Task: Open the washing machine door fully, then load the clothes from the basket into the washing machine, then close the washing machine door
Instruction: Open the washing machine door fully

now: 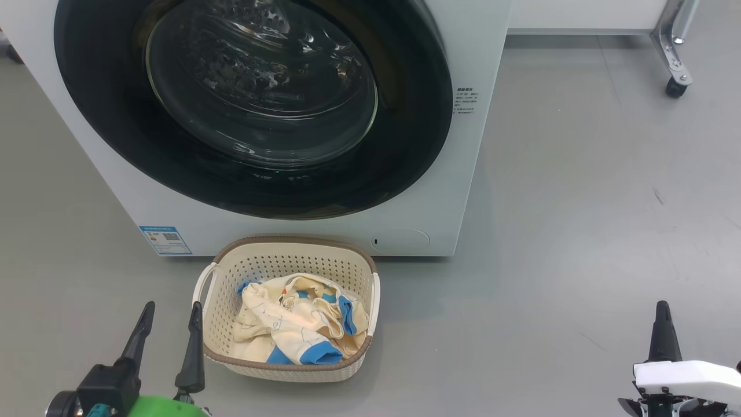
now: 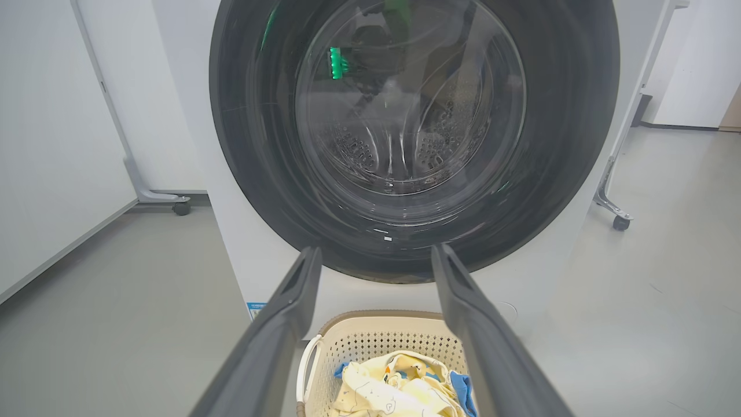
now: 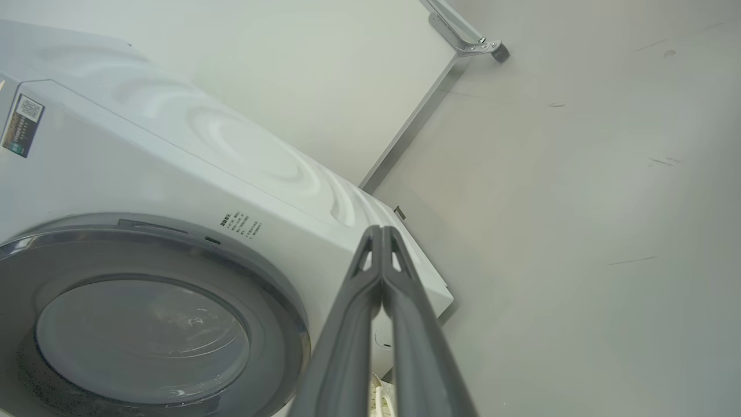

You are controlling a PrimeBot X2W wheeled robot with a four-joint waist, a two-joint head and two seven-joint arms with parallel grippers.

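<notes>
Sitting shut, washing machine door [image 1: 260, 98] fills upper left of frame, flush on the washing machine [image 1: 457, 191]. Bottom centre: basket [image 1: 292, 239] on floor [image 1: 579, 231] just in front, clothes [image 1: 289, 324] heaped inside. Lower left, left gripper [image 1: 173, 307] fingers spread, empty. Lower right, right gripper [image 1: 661, 310] fingers pressed together, empty.

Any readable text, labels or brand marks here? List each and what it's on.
Nothing can be read.
Blue sticker, lower left of the washing machine front: QR code and print, too small to read.
Grey printed lines right of the washing machine door: too small.
Dark sticker high on the machine, right wrist view: blurred.
</notes>
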